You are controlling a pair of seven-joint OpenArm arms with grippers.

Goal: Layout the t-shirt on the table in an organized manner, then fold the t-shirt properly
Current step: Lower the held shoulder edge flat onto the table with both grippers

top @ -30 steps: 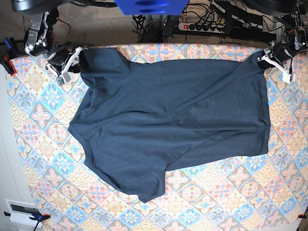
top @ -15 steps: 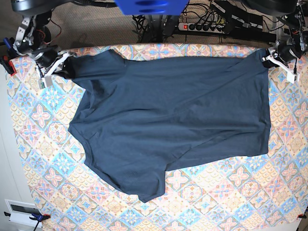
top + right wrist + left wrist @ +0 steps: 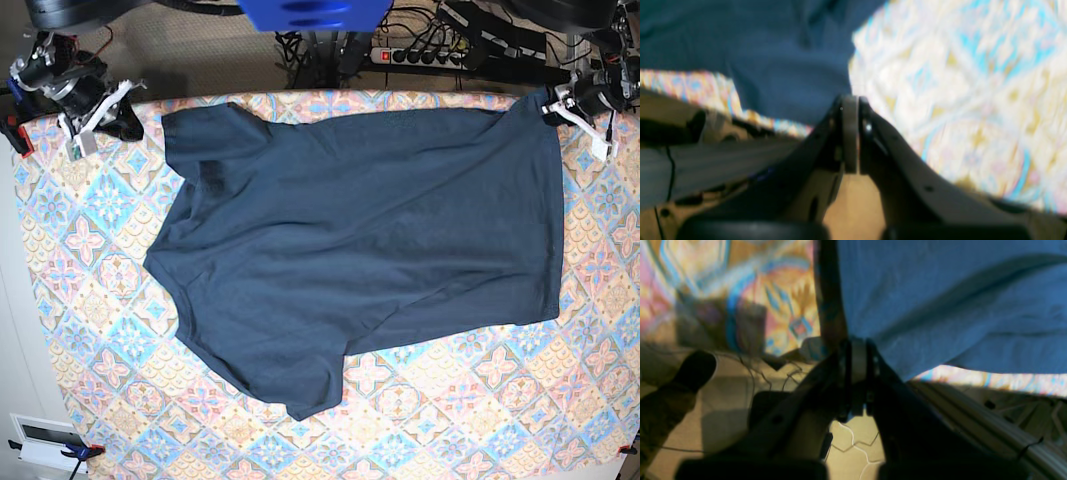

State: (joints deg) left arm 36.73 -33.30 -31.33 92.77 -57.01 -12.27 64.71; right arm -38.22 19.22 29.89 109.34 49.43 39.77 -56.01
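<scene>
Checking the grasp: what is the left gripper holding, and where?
The plain dark navy-blue t-shirt, pinched at its far hem corner by the left gripper.

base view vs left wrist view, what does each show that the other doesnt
Only the base view shows the whole t-shirt spread across the table, both sleeves, the right gripper off the fabric, and the power strip behind. Only the left wrist view shows the left gripper close up, jaws shut on the shirt's edge, with floor under the table's rim. Both show the navy shirt, the patterned tablecloth and the left gripper at the shirt's corner.
</scene>
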